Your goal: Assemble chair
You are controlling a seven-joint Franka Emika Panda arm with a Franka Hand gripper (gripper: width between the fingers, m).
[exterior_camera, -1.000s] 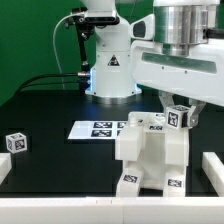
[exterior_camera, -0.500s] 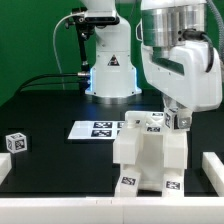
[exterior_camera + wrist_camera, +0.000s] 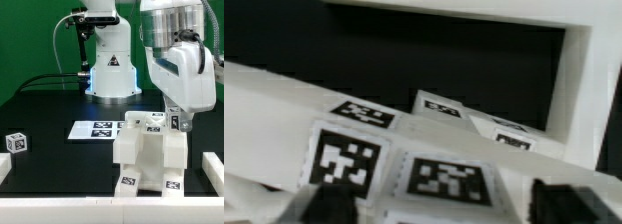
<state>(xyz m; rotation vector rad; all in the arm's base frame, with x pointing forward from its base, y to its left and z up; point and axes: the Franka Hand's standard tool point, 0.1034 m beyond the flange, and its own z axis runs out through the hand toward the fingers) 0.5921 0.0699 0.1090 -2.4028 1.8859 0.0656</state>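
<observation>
On the black table (image 3: 50, 120), chair (image 3: 150, 155), gripper (image 3: 178, 122) at its top corner.

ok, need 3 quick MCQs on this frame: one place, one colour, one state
1. Where does the small tagged cube lie?
A. on the chair
B. alone on the table, at the exterior view's left
C. on the marker board

2. What colour is the table top?
A. black
B. white
C. green

3. How does the chair assembly stand?
A. tipped on its side
B. lifted off the table
C. upright on the table

Key: 1 B, the cube sits apart from the chair and marker board. 2 A, the surface is black. 3 C, its base rests on the table under the claw.
</observation>
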